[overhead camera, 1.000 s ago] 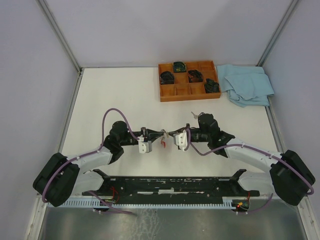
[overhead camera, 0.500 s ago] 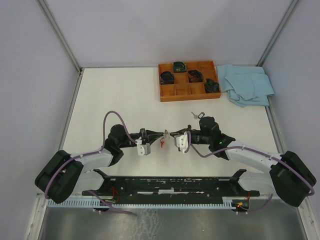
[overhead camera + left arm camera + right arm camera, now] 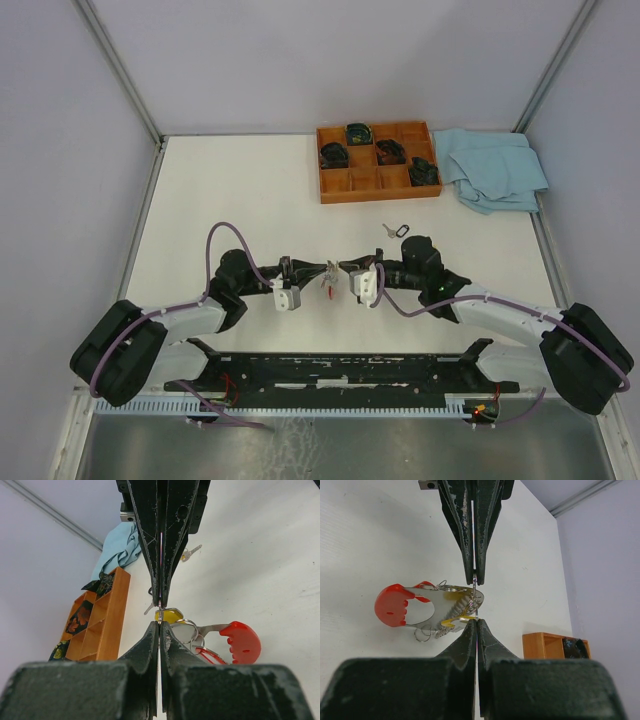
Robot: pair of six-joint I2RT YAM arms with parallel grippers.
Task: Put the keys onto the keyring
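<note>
The keyring (image 3: 185, 630) hangs in the air between my two grippers, its thin silver ring seen edge-on. A yellow-capped key (image 3: 169, 615) and a red-capped key (image 3: 242, 641) hang on it, next to the curved red band (image 3: 211, 655). My left gripper (image 3: 160, 622) is shut on the ring's wire from one side. My right gripper (image 3: 476, 620) is shut on it from the other side. The right wrist view shows the red cap (image 3: 391, 605) and a yellow key (image 3: 454, 623). From above, the left gripper (image 3: 321, 268) and right gripper (image 3: 344, 267) meet tip to tip over the hanging bunch (image 3: 327, 286).
A plain silver key (image 3: 388, 229) with a small black oval loop (image 3: 402, 231) lies on the table behind the right wrist. A wooden tray (image 3: 322, 165) holding dark items stands at the back. A light blue cloth (image 3: 495, 168) lies to its right.
The right wrist has shifted slightly toward the near edge, uncovering the black loop. The left arm shifted slightly. Both grippers stay shut on the ring.
</note>
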